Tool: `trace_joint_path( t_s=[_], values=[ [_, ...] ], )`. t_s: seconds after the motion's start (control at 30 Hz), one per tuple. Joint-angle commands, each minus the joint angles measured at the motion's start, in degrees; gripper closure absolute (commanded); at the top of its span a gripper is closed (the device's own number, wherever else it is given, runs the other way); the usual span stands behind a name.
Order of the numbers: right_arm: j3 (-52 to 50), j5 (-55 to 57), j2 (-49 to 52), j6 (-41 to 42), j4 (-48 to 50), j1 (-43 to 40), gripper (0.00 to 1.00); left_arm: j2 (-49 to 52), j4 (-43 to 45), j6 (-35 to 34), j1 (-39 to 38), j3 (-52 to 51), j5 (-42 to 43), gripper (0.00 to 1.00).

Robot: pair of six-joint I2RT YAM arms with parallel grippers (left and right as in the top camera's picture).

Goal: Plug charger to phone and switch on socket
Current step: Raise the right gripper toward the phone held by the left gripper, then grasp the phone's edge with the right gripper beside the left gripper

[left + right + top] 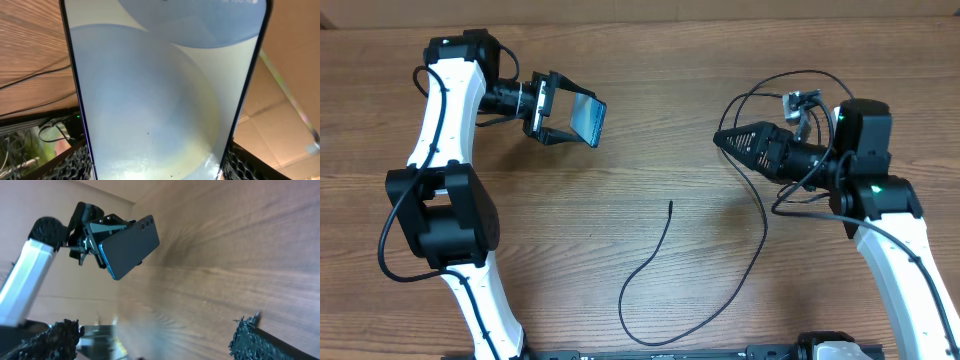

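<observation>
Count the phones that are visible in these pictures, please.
1. The phone is clamped between the fingers of the left gripper, held up over the upper left of the table in the overhead view. No other phone shows, though one could lie outside the views.

No text legible (phone [160, 100] marks too blurred).

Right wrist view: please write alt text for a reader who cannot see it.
The left gripper holds the phone above the wooden table, its back and camera lenses toward the viewer. The right gripper stands open and empty at the bottom.
</observation>
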Motion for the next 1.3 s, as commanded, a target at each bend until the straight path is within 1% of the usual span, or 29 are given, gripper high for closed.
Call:
trace_joint_path(
  t_s=[0.0,0.13,0.27,0.4,0.5,0.7,0.83,0.97,1.27],
  values=[
    [1.4,-2.8,1.6,5.1,0.3,0.9,0.00,0.0,-0.1,-5.2,-1.7,1.7,-3.7,0.96],
    [1.4,-2.7,2.7,5.1,0.3,2.2,0.00,0.0,0.1,-10.1,-3.5,1.7,-8.5,0.96],
    [1.4,-1.7,3.2,5.1,0.3,3.9,0.00,0.0,0.1,-13.3,-5.3,1.7,-10.9,0.96],
    [1.1,2.5,3.2,6.6,-0.8,6.6,0.00,0.0,1.4,-15.2,-8.1,1.7,-11.2,0.96],
    [1.1,6.6,3.2,9.0,-2.2,8.3,0.00,0.0,2.3,-17.6,-9.9,1.7,-13.7,0.96],
    [1.1,10.8,3.2,9.1,-2.4,12.3,0.00,0.0,4.0,-22.6,-13.9,1.7,-17.9,0.96],
    [1.1,14.3,3.2,9.2,-2.4,14.7,0.00,0.0,5.6,-24.8,-16.5,1.7,-18.8,0.96],
    [1.1,18.1,3.2,12.0,-2.5,16.5,0.00,0.0,7.0,-27.4,-19.3,1.7,-19.6,0.96],
    [1.1,19.9,3.3,12.1,-2.7,17.3,0.00,0.0,9.1,-32.3,-24.6,1.7,-19.3,0.96]
  ],
)
